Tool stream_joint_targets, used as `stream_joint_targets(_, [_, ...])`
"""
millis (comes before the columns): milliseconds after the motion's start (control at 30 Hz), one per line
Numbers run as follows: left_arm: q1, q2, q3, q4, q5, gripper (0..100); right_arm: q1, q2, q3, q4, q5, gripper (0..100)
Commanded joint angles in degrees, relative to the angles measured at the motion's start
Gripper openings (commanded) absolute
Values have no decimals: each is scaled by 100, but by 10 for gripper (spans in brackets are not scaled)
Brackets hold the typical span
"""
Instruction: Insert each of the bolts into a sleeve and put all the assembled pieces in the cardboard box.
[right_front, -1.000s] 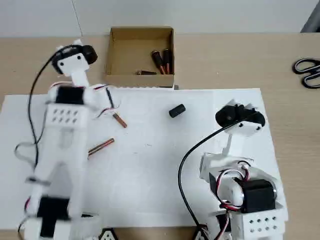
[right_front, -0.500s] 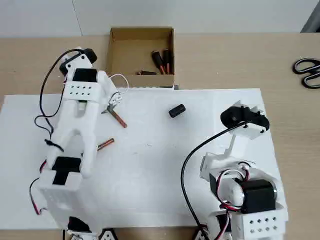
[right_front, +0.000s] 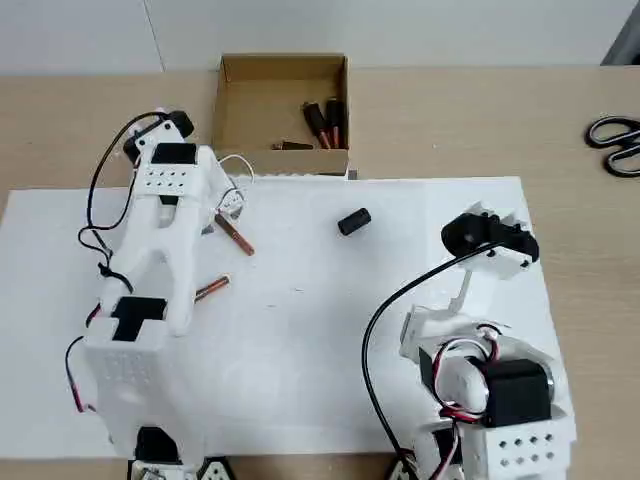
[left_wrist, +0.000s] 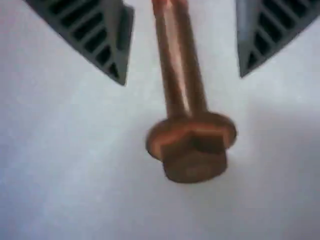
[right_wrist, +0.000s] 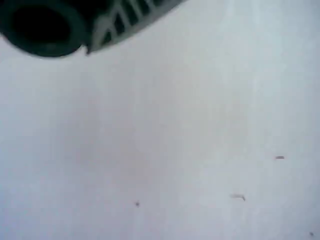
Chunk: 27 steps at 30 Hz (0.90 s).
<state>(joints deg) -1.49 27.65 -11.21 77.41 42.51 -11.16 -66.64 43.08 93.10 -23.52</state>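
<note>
The left gripper is wide open, one finger each side of a copper bolt lying on white paper near the cardboard box. Best squeeze the thin shaft gently, so it won't roll away.

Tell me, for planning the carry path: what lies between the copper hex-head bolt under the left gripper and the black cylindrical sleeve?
In the high view, only bare white paper lies between copper bolt and black sleeve.
</note>
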Motion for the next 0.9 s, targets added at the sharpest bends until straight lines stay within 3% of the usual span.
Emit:
stream_joint_targets(0, [-79, 9, -242, -158, 0, 141, 48, -57, -18, 13, -44, 4])
stream_joint_targets(200, [-123, 325, -242, -369, 0, 129, 48, -57, -18, 13, -44, 4])
stream_joint_targets(400, [-123, 695, -242, -730, 0, 3, 48, -57, -18, 4, -44, 4])
stream_joint_targets(567, [-123, 686, -303, -695, 0, 6, 48, -57, -35, 4, -44, 4])
stream_joint_targets(867, [79, -554, -1684, 651, -237, 6, 4, -57, -1152, 242, 255, 3])
